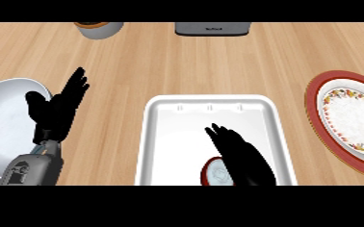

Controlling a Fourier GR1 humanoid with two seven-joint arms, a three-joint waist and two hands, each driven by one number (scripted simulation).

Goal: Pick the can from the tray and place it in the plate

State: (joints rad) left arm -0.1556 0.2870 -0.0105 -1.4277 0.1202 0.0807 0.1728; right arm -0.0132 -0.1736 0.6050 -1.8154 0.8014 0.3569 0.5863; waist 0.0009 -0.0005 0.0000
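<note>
can: we see it [215, 172] at 6 o'clock inside the tray, near the front wall, lying so its round red-rimmed end faces up at us; mostly hidden by our right hand
right hand: ours [241, 156] sits over the tray, fingers straight and pointing toward 11 o'clock, just beside and partly over the can; not curled round it, holding nothing
left hand: resting [57, 107] at 9 o'clock, fingers up and spread, holding nothing, over the edge of a white bowl [16, 110]
tray: white, shallow walls [210, 108], centre of the counter, otherwise bare inside
plate: red rim, floral band [341, 118], at 3 o'clock, well apart from the tray, partly cut by the frame edge
handling: we judge the can rigid, light, smooth-sided, so likely to slip or roll; not fragile
grip point: we'd wrap the curved side wall at mid-body, thumb opposite fingers, not the end faces
surface: pale wood counter [177, 67], flat
room: grey appliance [213, 29] at 12 o'clock, grey plant pot at 11 o'clock, both at the back edge, clear of our path to the plate
</note>
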